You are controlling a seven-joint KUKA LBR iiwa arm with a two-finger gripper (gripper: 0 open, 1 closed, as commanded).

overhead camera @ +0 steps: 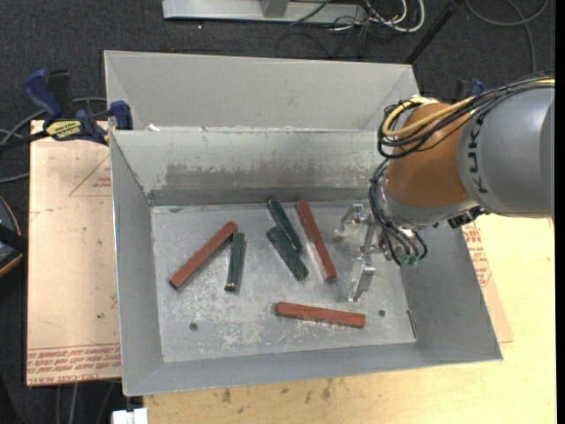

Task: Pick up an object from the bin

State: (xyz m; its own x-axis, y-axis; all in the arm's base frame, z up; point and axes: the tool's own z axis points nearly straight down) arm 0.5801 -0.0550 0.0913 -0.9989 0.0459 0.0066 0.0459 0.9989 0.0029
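Gripper point(362, 276) hangs by the right wall of the bin point(132, 237), tip over bare floor; can't tell if open or shut. Nearest: red-brown bar point(315, 239) just to its left, long axis back-to-front, slightly slanted. 2nd red-brown bar point(320, 314) lies just frontward, parallel w/ the front edge.

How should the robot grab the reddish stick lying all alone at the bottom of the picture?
Probably best: take the reddish stick at its middle, coming straight down from above and closing across its narrow width. It lies flat and alone on the bin floor, with bare metal along both long sides, so there is room.
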